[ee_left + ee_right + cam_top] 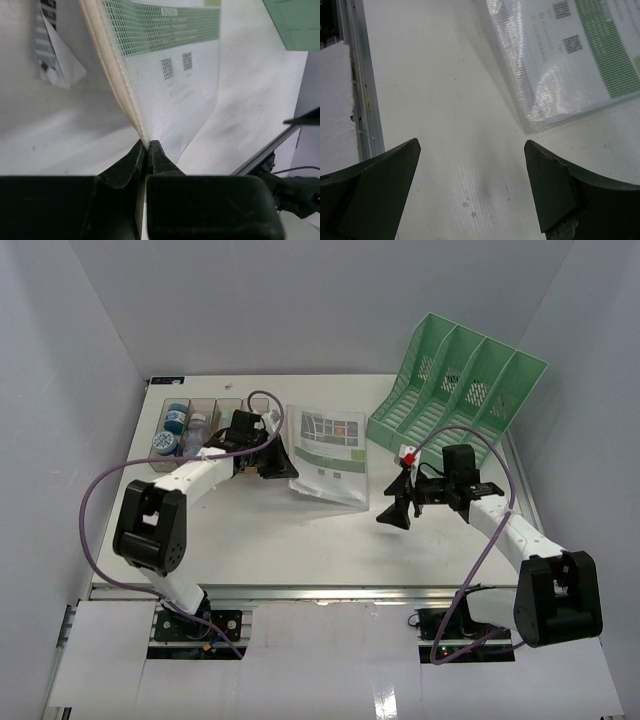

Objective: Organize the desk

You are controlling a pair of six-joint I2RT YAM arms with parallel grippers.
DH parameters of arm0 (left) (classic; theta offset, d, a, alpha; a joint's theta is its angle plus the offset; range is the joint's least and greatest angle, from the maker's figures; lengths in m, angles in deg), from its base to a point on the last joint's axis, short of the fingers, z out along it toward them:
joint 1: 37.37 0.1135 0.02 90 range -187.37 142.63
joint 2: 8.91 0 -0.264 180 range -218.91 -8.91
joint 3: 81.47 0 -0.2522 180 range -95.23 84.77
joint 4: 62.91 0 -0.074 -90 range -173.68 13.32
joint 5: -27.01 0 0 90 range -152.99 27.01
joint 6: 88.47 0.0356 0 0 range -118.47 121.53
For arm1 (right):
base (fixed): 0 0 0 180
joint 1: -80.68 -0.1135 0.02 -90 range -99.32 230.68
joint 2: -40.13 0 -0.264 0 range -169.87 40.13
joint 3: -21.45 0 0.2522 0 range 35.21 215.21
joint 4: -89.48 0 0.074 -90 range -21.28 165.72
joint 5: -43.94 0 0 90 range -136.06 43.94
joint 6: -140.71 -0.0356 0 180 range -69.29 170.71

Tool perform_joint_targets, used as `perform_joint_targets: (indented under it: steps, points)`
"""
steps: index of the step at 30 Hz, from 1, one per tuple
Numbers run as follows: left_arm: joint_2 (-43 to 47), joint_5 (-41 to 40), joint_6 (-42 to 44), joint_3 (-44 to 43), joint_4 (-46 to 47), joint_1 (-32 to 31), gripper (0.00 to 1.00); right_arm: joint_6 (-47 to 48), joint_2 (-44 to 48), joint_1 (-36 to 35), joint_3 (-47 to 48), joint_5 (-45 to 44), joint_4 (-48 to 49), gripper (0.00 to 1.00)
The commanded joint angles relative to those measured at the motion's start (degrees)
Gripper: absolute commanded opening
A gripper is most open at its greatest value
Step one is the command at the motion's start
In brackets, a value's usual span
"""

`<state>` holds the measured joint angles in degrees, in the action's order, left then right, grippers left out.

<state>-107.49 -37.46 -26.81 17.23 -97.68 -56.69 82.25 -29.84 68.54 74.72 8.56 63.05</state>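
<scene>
Mesh pouch (328, 455) seen mid tabletop (290, 540), its left edge clenched in left jaws. Right jaws released, held over bare tabletop beside pouch's near right corner. Pouch not yet filed in green rack (455, 380), far right. Task judged early.

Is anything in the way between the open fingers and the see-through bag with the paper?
No, nothing visible. In the right wrist view only bare desk lies between the right gripper's open fingers and the bag's near corner. The left gripper is shut on another edge of the bag.
</scene>
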Motion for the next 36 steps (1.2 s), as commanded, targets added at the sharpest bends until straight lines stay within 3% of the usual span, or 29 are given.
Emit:
perform_joint_targets:
  steps: [1, 3, 6, 10, 15, 22, 28, 31, 36]
  points:
    - [8.8, 6.3, -5.7, 10.3, 9.0, -1.3, 0.0, -8.4, -2.3, -1.9, 4.3, -0.2, 3.3, 0.91]
    - [11.2, 7.1, -7.8, 14.2, 11.7, -1.6, 0.0, 0.1, -1.9, -6.6, 5.9, -1.9, -1.5, 0.9]
    - [12.7, 8.5, -10.3, 16.6, 14.3, -1.8, 0.0, 8.8, 0.7, -16.2, 5.1, -15.9, -1.7, 0.9]
    - [12.5, 10.3, -13.2, 16.4, 15.8, -2.4, 0.0, 11.4, 5.9, -34.0, -1.2, -38.1, 12.7, 0.9]
    - [13.0, 11.3, -16.0, 16.4, 17.0, -2.7, 0.0, 7.3, 0.2, -39.9, -0.1, -55.6, 21.6, 0.9]
    - [15.0, 12.8, -18.7, 17.4, 18.2, -2.8, 0.0, 7.3, -4.4, -44.9, -1.2, -63.4, 28.8, 0.9]
    - [18.0, 14.2, -20.4, 18.5, 18.1, -2.8, 0.0, 8.1, -10.3, -45.1, -0.6, -69.0, 37.7, 0.94]
    - [19.5, 14.5, -21.0, 18.7, 18.0, -2.9, 0.0, 8.9, -12.3, -45.1, -0.4, -69.3, 38.9, 0.77]
    - [21.0, 14.5, -21.6, 19.2, 17.9, -2.8, 0.0, 9.2, -10.8, -44.9, -2.4, -63.2, 38.3, 0.25]
